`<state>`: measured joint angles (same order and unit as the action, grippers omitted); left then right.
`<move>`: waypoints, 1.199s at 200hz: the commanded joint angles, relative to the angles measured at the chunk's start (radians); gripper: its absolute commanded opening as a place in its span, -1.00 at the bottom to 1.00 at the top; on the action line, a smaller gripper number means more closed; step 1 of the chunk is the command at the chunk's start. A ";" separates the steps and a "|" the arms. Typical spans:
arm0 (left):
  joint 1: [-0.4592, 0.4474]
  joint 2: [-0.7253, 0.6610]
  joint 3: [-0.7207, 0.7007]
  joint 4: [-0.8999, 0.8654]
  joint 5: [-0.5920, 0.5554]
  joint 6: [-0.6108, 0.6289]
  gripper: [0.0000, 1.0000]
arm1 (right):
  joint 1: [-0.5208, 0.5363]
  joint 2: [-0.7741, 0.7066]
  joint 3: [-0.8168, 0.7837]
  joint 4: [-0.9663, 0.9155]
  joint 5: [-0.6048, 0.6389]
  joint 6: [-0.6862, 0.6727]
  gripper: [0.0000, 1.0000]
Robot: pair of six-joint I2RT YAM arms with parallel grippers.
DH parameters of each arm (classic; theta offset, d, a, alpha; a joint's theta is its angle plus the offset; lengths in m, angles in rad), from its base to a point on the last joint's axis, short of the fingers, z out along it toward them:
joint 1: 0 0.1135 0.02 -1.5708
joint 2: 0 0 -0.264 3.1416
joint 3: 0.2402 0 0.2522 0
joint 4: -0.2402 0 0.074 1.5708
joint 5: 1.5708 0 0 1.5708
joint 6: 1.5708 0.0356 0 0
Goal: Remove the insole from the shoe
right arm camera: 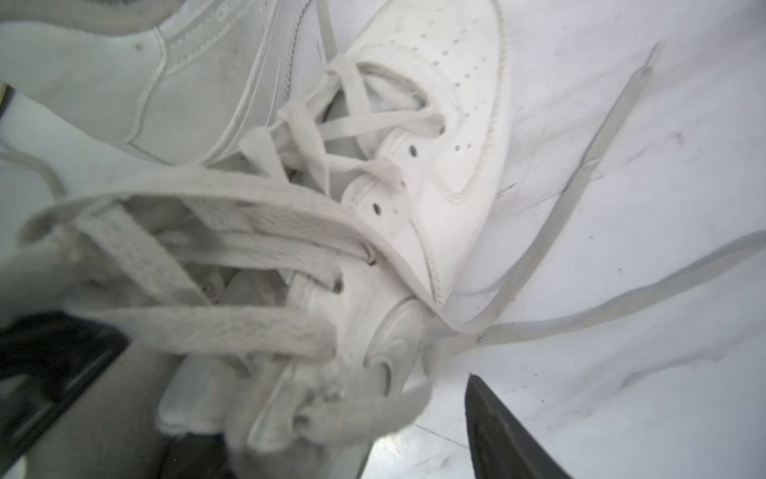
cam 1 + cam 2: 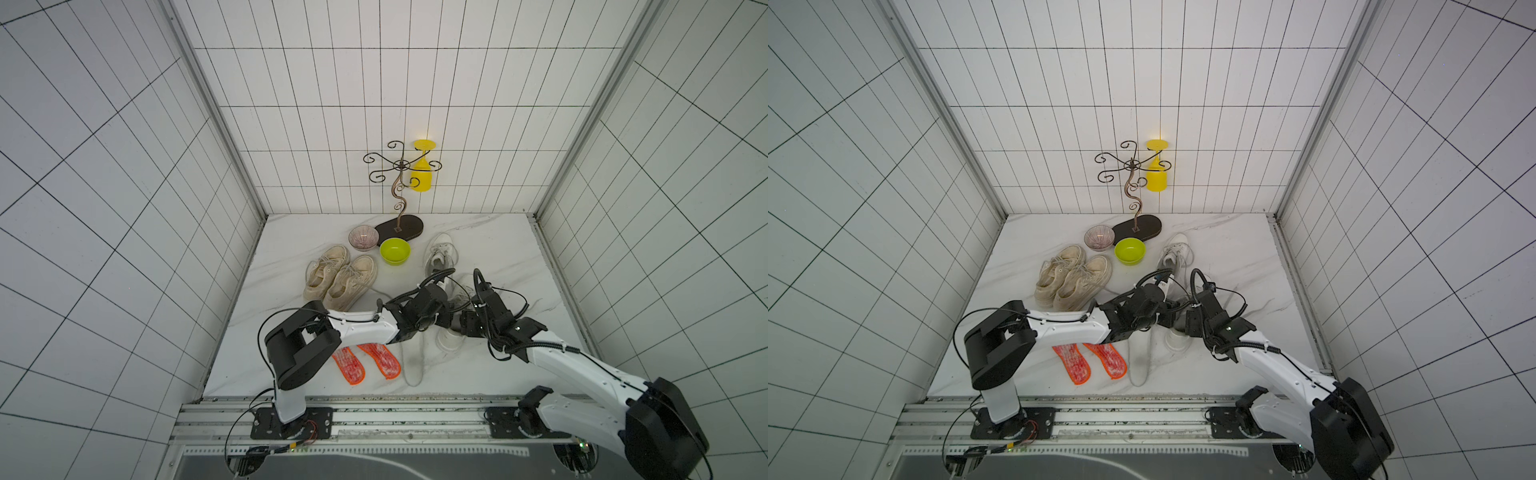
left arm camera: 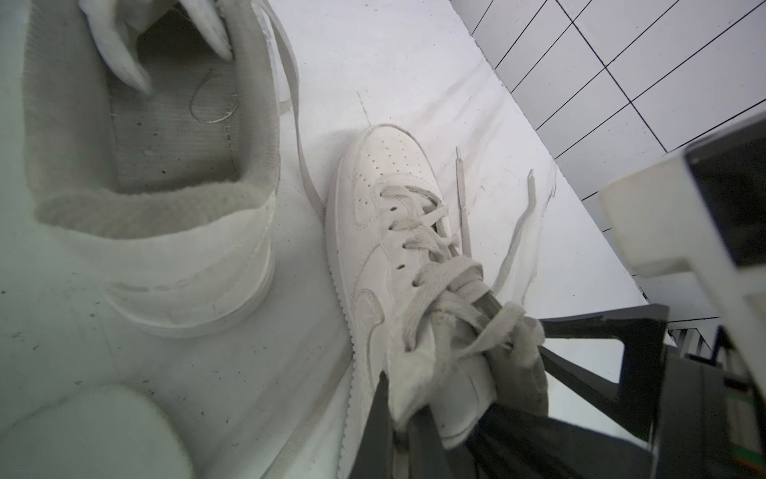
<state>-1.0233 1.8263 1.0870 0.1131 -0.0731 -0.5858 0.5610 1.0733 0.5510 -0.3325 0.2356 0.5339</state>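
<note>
Tho faint, oval mark [image 3: 213, 99] in shoe [image 3: 186, 265].

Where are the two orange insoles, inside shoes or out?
Out: both orange insoles lie flat on the table, side by side, apart from the beige shoes.

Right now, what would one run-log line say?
left gripper: shut on tongue of white sneaker | right gripper: open, straddling that sneaker | insole: hidden

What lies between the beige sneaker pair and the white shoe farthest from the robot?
A lime-green bowl stands there; both top views show it.
</note>
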 commanded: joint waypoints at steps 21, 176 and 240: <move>-0.011 -0.029 -0.023 0.085 0.066 -0.012 -0.90 | -0.041 -0.055 0.105 0.018 0.123 -0.022 0.22; -0.001 0.143 0.155 0.001 0.060 0.050 -0.18 | -0.096 -0.084 0.104 0.108 -0.074 -0.056 -0.31; 0.012 0.161 0.172 -0.009 0.047 0.029 -0.43 | -0.096 -0.105 0.130 0.042 -0.130 -0.059 -0.29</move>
<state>-1.0115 1.9732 1.2377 0.1101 -0.0093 -0.5461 0.4686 0.9916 0.5514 -0.2489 0.1547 0.4843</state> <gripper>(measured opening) 0.289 0.350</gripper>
